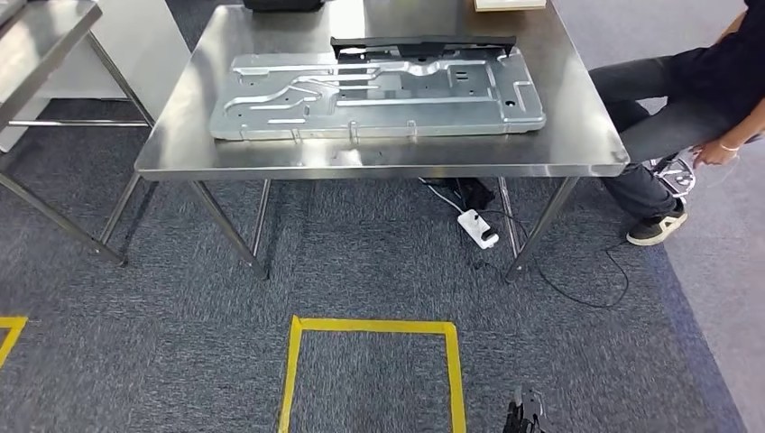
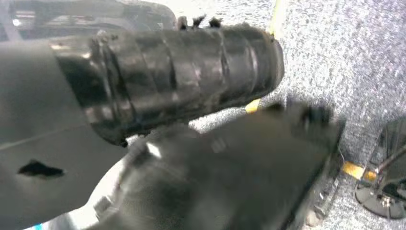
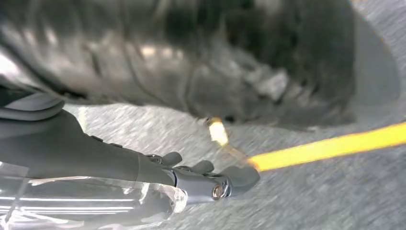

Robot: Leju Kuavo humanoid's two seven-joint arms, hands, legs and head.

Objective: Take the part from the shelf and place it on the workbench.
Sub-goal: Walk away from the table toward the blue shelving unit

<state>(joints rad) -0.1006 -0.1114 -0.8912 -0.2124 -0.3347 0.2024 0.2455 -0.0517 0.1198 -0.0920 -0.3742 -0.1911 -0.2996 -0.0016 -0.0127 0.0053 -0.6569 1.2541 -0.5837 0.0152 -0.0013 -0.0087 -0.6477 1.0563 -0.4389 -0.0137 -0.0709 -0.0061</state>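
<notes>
The steel workbench [image 1: 577, 108] stands well ahead of the right hand [image 1: 525, 417], across a stretch of grey carpet. On it lies the stamped metal panel [image 1: 379, 95], flat, its long side along the bench's near edge and all of it inside the rim. I take this panel for the task's part. Flat and fully supported is how a wide, thin sheet sits safely, so the placing looks done. From the right hand the panel is far forward, a little to the left and higher, well apart and out of reach. The left hand [image 2: 167, 76] is likewise not touching it.

A seated person [image 1: 668, 99] is forward and to the right of the right hand, just beside the bench's right end, legs stretched toward the floor. A second steel table [image 1: 45, 36] stands far forward-left. A long black strip [image 1: 424, 42] rests on the bench just beyond the panel, touching or nearly touching its far edge.

A yellow tape square [image 1: 374, 326] marks the carpet just left of the right hand, likely a standing spot. A white power strip [image 1: 478, 228] lies under the bench, straight ahead.

The right hand hangs low over the carpet, fingers loose and apart, grasping nothing. Blur hides the left hand's fingers, so I cannot tell whether it is released or clenched.
</notes>
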